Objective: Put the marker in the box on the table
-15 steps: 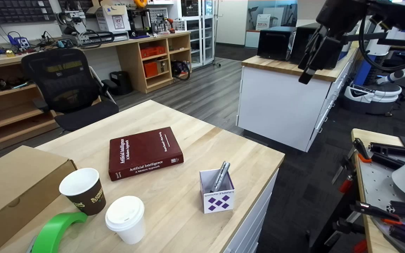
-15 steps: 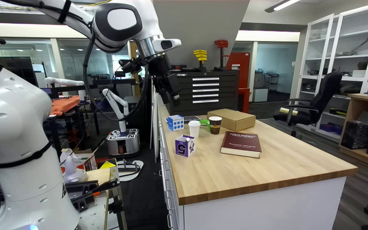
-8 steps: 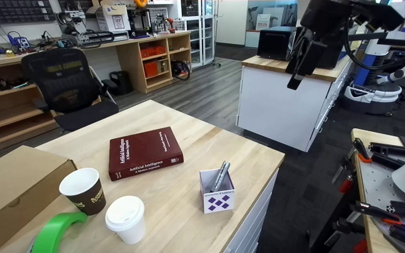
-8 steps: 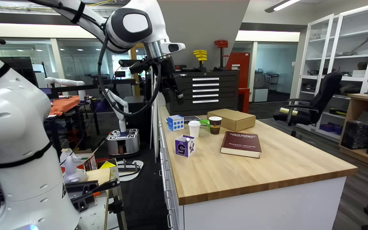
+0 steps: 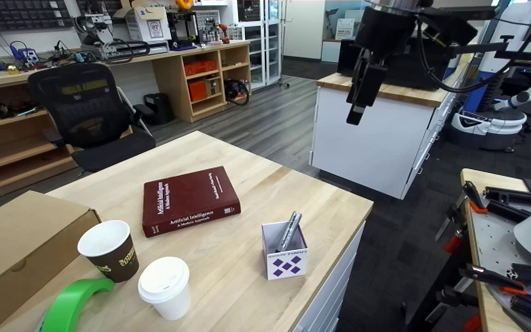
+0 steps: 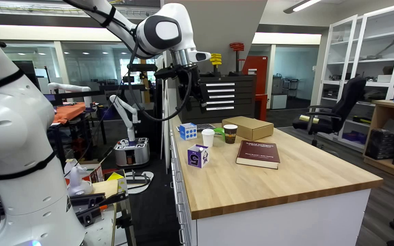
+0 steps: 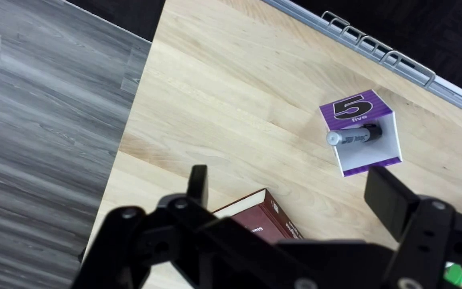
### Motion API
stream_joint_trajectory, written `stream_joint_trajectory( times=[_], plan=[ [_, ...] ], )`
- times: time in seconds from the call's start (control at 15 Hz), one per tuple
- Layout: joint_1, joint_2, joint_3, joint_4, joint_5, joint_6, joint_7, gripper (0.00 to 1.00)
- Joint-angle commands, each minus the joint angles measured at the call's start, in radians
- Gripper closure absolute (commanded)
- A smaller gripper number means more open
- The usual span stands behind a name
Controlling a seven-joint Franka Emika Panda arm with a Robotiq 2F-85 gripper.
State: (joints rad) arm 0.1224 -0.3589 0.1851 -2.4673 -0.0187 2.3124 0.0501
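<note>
The marker, a grey stick with a dark end, leans inside the small white-and-purple box, its grey end sticking out above the rim. The box stands open-topped on the wooden table. Its purple side with a 5 shows in an exterior view and in the wrist view, where the marker lies against one inner wall. My gripper is open and empty, high above the table. It also shows in both exterior views, apart from the box and marker.
A dark red book lies on the table. A white lidded cup, a brown paper cup, a green curved object and a brown cardboard box stand near it. A blue-and-white cube stands at the table's far end.
My gripper has moved left and a little lower in an exterior view, and rightward over the table's far end as seen in the opposite view. The marker and box have not moved.
</note>
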Motion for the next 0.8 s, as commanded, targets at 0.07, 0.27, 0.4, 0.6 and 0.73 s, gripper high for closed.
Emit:
stream_joint_trajectory(
  times=[0.07, 0.27, 0.4, 0.6, 0.73],
  plan=[
    [0.002, 0.107, 0.009, 0.105, -0.033, -0.078, 0.032, 0.00],
    [0.009, 0.149, 0.009, 0.148, -0.026, -0.136, 0.035, 0.00],
    [0.015, 0.167, 0.010, 0.170, -0.019, -0.165, 0.033, 0.00],
    [0.030, 0.182, 0.012, 0.186, -0.003, -0.174, 0.021, 0.00],
    [0.041, 0.189, 0.016, 0.189, -0.001, -0.169, 0.019, 0.00]
  ],
)
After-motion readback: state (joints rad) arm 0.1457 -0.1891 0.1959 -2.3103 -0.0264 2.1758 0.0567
